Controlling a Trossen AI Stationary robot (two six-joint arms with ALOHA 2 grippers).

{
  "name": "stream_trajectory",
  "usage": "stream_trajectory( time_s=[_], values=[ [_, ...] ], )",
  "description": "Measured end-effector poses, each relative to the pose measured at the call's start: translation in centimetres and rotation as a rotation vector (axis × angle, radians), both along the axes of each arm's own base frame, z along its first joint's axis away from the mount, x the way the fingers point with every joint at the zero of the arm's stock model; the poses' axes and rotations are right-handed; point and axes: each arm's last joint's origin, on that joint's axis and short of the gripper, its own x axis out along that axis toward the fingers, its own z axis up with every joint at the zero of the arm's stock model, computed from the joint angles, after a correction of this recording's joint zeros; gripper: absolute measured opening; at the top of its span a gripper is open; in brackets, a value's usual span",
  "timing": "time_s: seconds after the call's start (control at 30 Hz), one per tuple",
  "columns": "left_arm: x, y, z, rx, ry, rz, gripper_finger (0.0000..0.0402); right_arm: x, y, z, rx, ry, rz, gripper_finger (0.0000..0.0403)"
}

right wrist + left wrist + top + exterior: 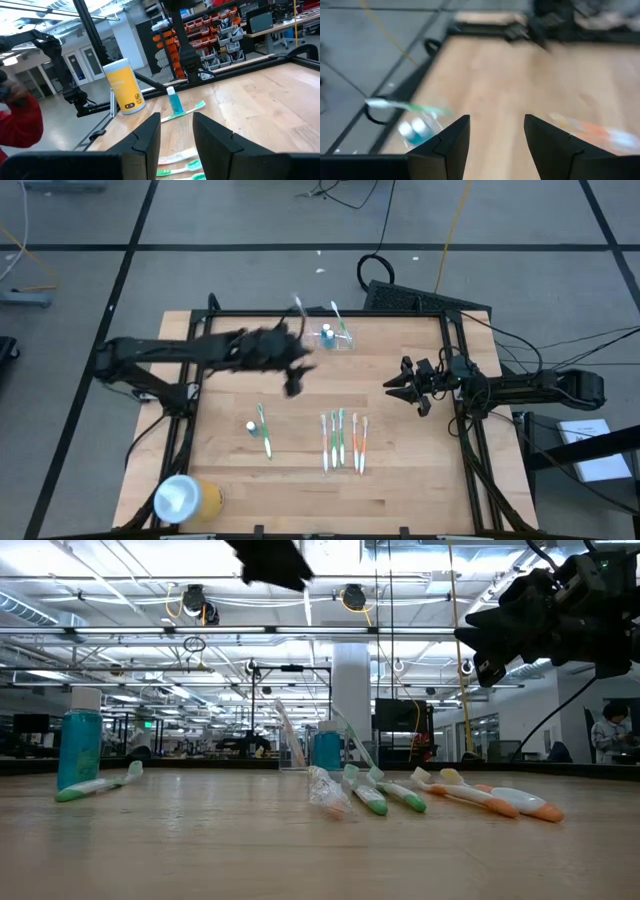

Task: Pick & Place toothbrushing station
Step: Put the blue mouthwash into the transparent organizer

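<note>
left gripper (295,380): jaws open, empty, raised above the table (400,470) near its far edge. right gripper (400,385): jaws parted, empty, waiting at the right side. toothbrushing station (338,338): clear plastic holder at the far edge, brushes standing in it; judged light, rigid, slippery, best pinched across one wall.

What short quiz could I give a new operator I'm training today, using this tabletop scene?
1. True or false: the left gripper holds a toothbrush.
2. Where does the toothbrushing station stand? A) at the table's far edge B) beside the yellow cylinder C) under the right gripper
3. Fill in: a row of ___ toothbrushes lies near the table's middle.

Key: 1 false, its open fingers hold nothing. 2 A. 3 five.
</note>
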Motion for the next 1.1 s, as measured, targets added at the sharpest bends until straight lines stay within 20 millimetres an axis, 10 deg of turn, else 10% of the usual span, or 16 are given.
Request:
stream_trajectory(
  time_s=[0.43, 1.1],
  values=[
    [-7.8, -7.7, -3.0, -0.403, 0.502, 0.082, 0.0196, 0.0, 0.0, 0.0, 0.022, 0.006, 0.0, 0.0105],
    [-6.1, -9.4, -8.5, -0.601, 0.79, 0.663, 0.0195, 0.0, -0.1, 0.1, -0.007, -0.007, -0.027, 0.0105]
  ],
)
